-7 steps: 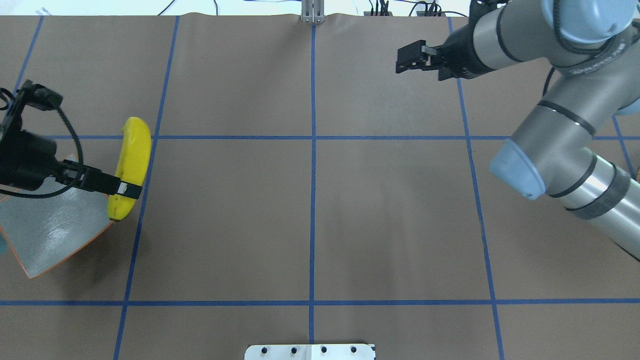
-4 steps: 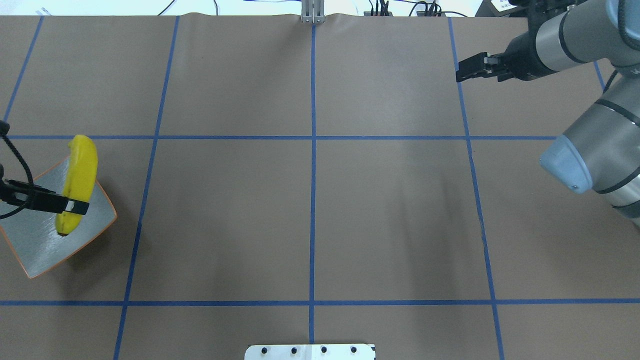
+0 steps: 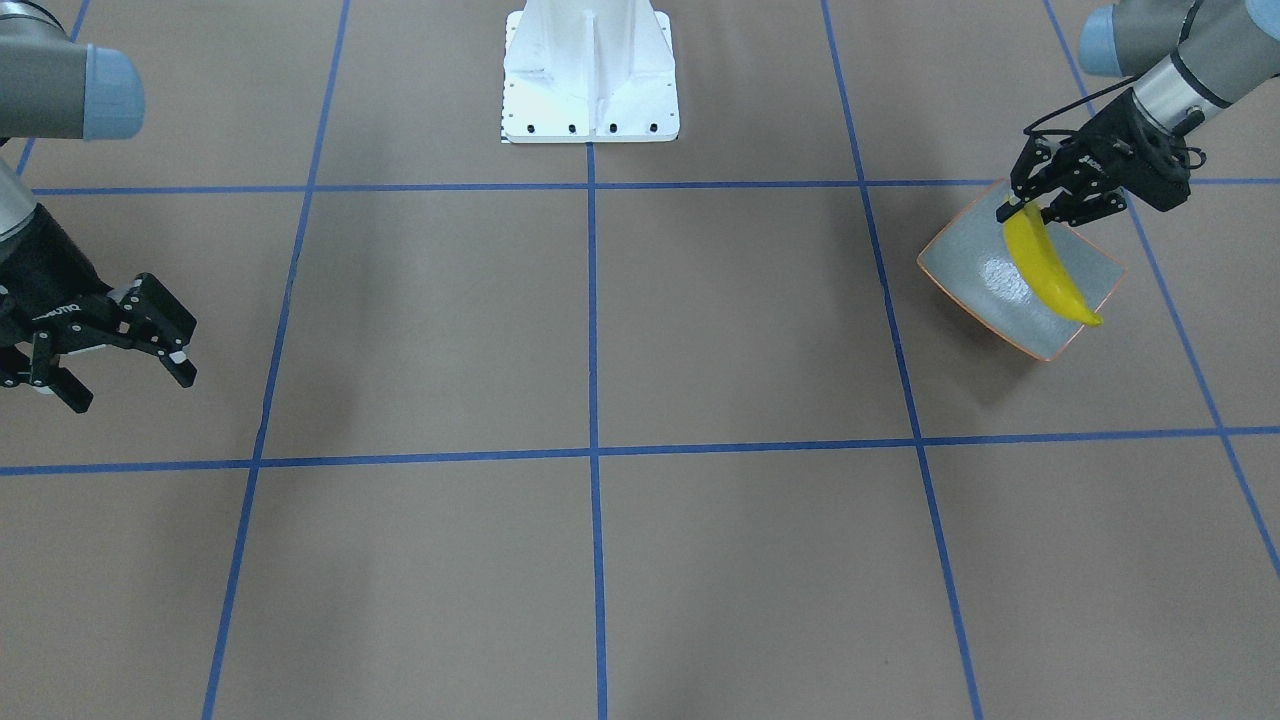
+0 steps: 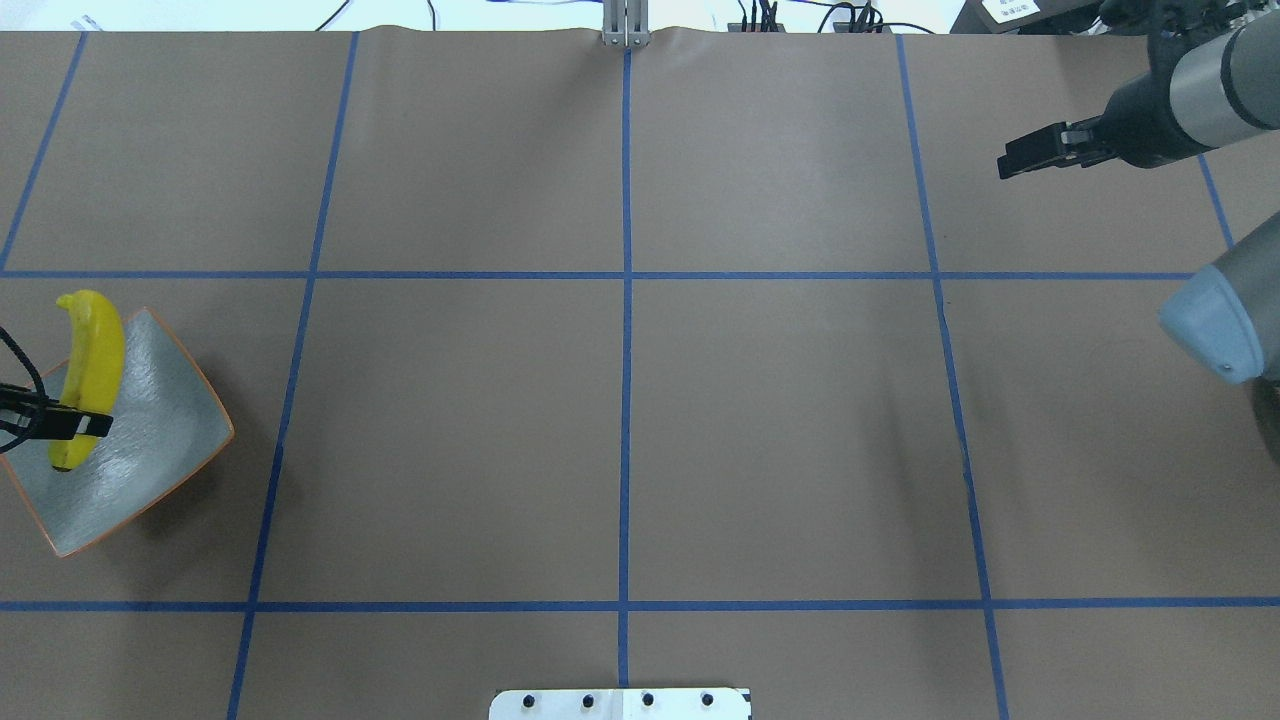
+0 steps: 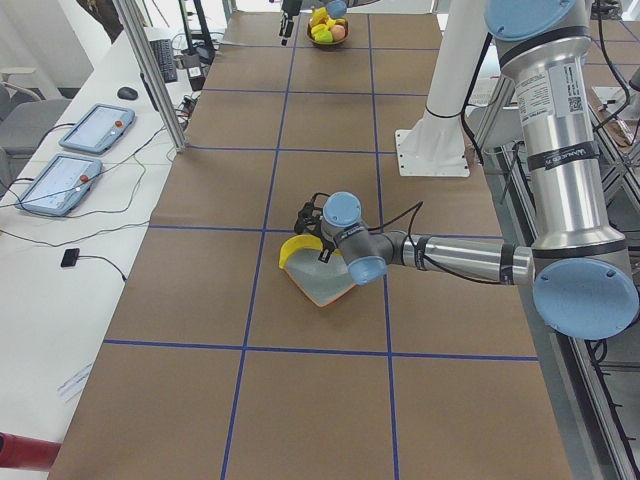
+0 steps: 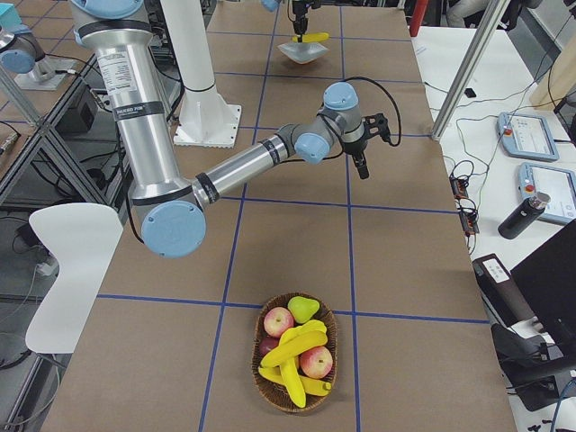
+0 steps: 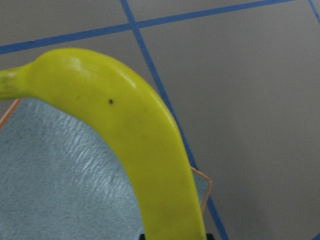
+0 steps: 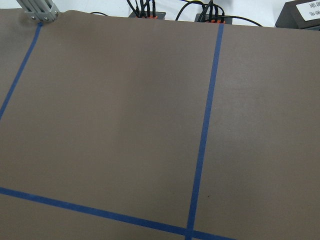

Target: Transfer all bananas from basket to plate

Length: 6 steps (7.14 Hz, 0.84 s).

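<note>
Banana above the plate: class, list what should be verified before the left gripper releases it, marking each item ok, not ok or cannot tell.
1. Left gripper shut on the banana: ok.
2. Banana above the plate: ok.
3. Banana touching the plate: cannot tell.
4. Both banana ends inside the rim: cannot tell; they look close to it.
5. Right gripper open and far from the plate: ok.
6. Basket emptied of bananas: not ok; several remain.
</note>
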Each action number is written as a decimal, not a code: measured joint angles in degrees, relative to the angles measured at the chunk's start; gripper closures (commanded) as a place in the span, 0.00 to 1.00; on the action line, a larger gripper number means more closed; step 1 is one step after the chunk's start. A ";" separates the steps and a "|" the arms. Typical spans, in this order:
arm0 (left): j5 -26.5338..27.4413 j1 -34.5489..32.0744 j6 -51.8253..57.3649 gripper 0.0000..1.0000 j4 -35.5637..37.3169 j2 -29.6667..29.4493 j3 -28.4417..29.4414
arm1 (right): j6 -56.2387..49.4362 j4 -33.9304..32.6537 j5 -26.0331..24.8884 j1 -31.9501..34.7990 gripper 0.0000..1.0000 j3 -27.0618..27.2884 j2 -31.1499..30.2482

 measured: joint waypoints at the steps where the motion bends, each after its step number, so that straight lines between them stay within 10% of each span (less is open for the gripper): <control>1: 1.06 0.56 0.24 0.24 0.03 -0.01 1.25 | -2.57 -0.01 1.20 1.50 0.00 -0.13 -0.91; 2: 1.50 1.22 0.49 0.04 0.03 -0.02 1.73 | -4.64 -0.01 2.42 2.82 0.00 -0.36 -1.69; 6: -0.68 0.18 3.42 0.00 -0.27 0.04 1.45 | -7.57 -0.08 3.92 5.25 0.00 -0.66 -3.30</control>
